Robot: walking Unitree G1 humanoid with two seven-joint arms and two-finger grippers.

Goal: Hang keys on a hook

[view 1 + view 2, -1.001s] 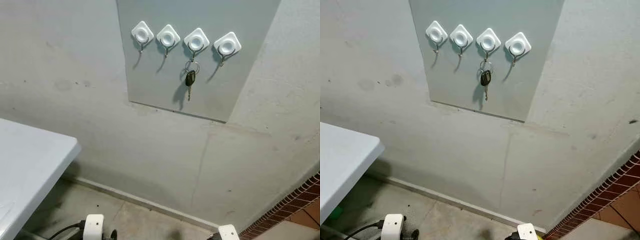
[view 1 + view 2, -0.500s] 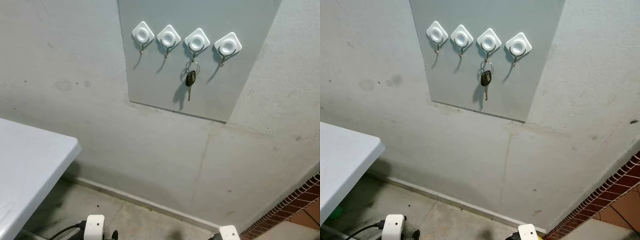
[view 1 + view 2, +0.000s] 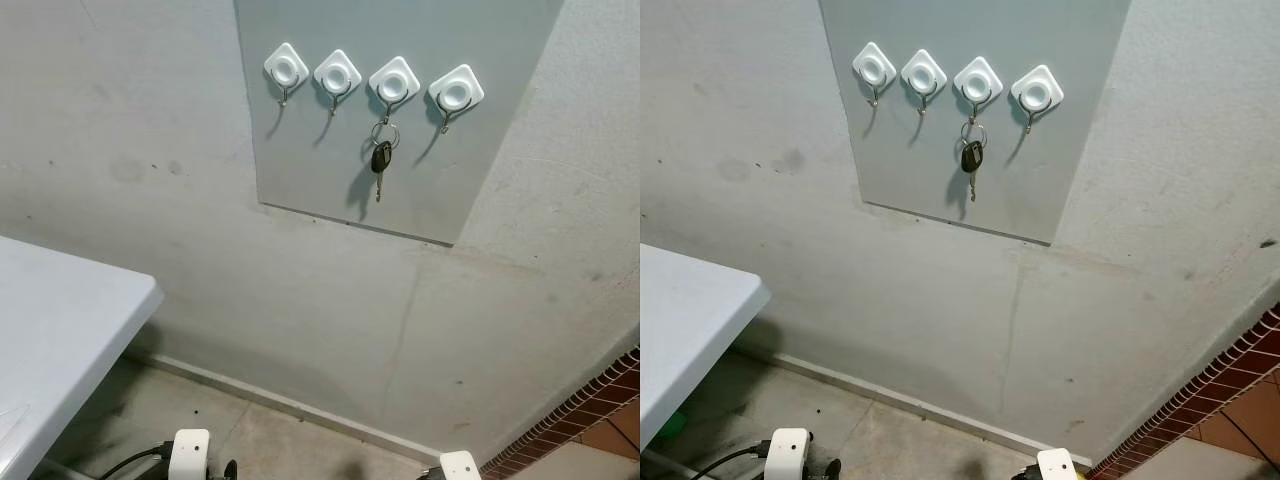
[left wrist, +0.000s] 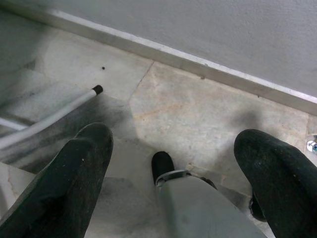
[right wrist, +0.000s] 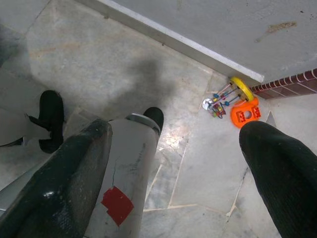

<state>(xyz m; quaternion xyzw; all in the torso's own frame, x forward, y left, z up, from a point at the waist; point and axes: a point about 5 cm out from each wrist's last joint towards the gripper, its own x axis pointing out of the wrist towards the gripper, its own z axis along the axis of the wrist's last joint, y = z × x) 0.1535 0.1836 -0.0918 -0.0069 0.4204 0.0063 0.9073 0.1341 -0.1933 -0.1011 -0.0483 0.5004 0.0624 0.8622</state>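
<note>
Keys hang on the third hook from the left, one of a row of four white diamond-backed hooks on a grey panel fixed to the far wall. Ring sits over the hook; black fob and key blade point straight down, long axis vertical. The other three hooks are bare. Judged from this, the task's end state is already met.

Left end effector hangs low at the robot's side, fingers spread wide, nothing between them; its camera looks down at the floor and the robot's own leg and foot. Right end effector likewise low, fingers wide apart and empty, above the floor tiles.

Key relation: keys lie well above and ahead of both end effectors, up on the wall, slightly to the right of centre. Right arm looks marginally the nearer, but neither is near. No further reach seems called for.

Surface and room: white bench at near left, its corner just short of the wall. Wall is rough grey plaster with stains and a pale skirting strip along the bottom. Floor is stone tile. Red brick edging at far right. Small coloured toy lies on the floor by the skirting, near the brick.
</note>
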